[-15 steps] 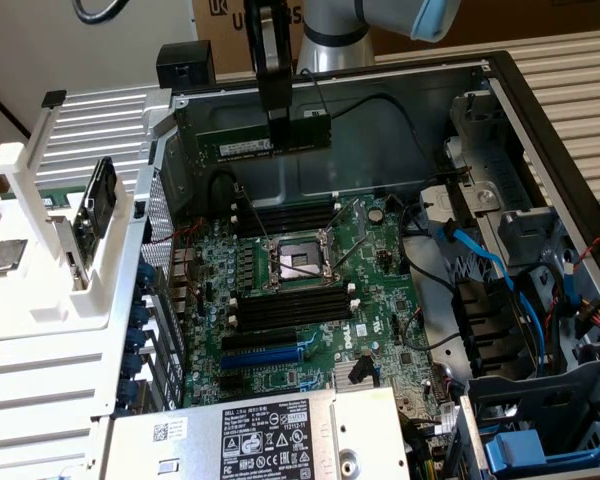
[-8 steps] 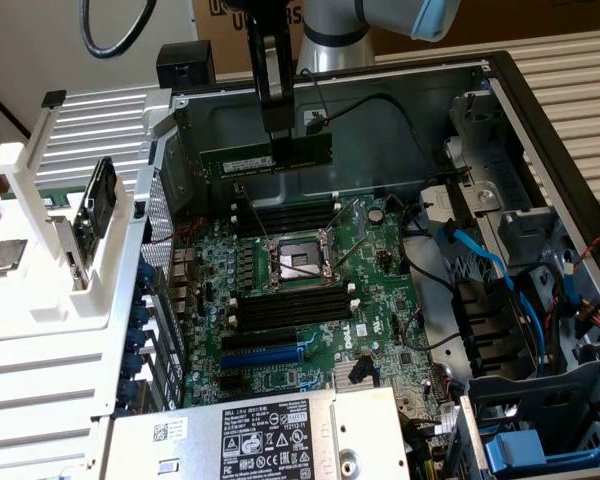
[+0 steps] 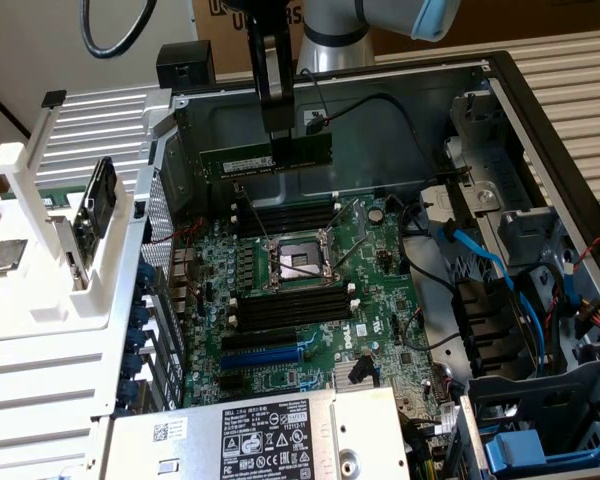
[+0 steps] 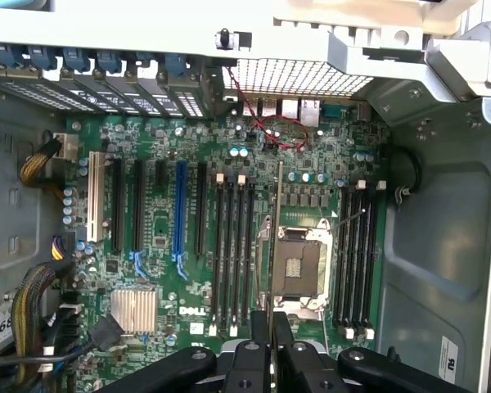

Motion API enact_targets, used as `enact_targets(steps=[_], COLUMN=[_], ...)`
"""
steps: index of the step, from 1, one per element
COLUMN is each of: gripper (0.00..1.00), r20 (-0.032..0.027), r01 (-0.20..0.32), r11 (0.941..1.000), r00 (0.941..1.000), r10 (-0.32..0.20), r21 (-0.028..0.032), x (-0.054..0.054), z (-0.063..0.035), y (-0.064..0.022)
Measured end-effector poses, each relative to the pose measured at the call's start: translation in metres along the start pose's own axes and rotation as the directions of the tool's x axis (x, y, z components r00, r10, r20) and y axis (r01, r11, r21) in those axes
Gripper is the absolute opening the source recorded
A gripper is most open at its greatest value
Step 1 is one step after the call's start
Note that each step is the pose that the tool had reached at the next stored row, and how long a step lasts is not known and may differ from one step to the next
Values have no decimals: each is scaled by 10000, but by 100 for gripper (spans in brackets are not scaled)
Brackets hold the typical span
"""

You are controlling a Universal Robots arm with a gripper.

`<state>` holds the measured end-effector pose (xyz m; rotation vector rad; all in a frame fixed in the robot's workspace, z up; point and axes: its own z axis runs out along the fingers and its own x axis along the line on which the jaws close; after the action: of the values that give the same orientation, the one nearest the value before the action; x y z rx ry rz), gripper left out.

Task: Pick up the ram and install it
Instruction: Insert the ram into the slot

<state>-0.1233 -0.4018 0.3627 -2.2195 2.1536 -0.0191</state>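
My gripper [image 3: 278, 150] is clamped on the ram [image 3: 230, 163], held edge-down above the board. Its long axis runs parallel to the slots [image 3: 285, 215], between the 2 banks.

1. The ram [image 3: 235, 162] sits between the jaws of the gripper [image 3: 278, 135] and sticks out to both sides of them.
2. Below the jaws lies the motherboard [image 3: 380, 290], inside the computer case [image 3: 540, 130].
3. The processor socket [image 3: 292, 262] lies under the jaws, between two banks of memory slots [image 3: 285, 215].
4. The expansion slot [image 3: 265, 353] lies farther from the jaws, beyond one bank.
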Motion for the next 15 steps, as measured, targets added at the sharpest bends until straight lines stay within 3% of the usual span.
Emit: enact_targets(steps=[4, 5, 6, 7, 8, 9, 12, 14, 15], gripper=[13, 13, 13, 13, 13, 13, 13, 13, 13], r20=[1, 25, 88, 309, 420, 482, 507, 502, 486], r01=[0, 0, -3, -14, -19, -21, -23, -29, -29], r11=[10000, 10000, 10000, 10000, 9999, 9999, 9997, 9992, 9992], r00=[10000, 10000, 10000, 9995, 9991, 9988, 9987, 9987, 9988], r10=[0, 0, 3, 17, 24, 28, 35, 49, 49], r21=[0, 1, -23, -95, -129, -140, -231, -407, -411], x=[0, 3, 12, 39, 55, 69, 92, 99, 99], z=[2, 4, 4, 2, 3, 3, 10, 41, 53], y=[0, -2, -7, -10, -10, -9, -35, -95, -101])
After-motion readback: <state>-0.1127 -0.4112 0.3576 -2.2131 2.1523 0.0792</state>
